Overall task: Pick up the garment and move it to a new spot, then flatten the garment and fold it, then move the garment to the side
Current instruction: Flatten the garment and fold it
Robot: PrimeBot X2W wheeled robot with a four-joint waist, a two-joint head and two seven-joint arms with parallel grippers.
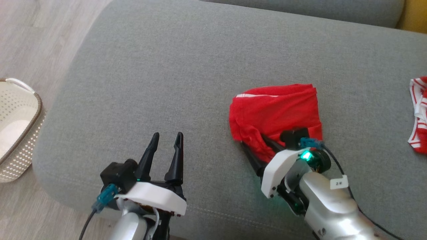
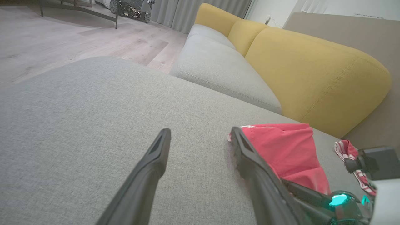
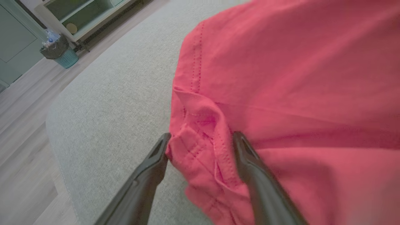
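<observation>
Sofa [image 1: 166, 83], right hand [image 3: 201, 139] partly under garment [image 1: 273, 110]

Red garment [image 1: 277, 113] — loosely folded, rumpled — lies on grey cushion [image 1: 166, 83].

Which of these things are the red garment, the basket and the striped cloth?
red garment [image 1: 277, 110], head view, middle of its top layer
basket [image 1: 23, 150], head view, outer woven wall
striped cloth [image 1: 420, 130], head view, its lower part

Grey sofa seat [image 1: 200, 66] with yellow back cushions [image 2: 312, 72] stands on pale wood floor [image 1: 30, 36].
</observation>
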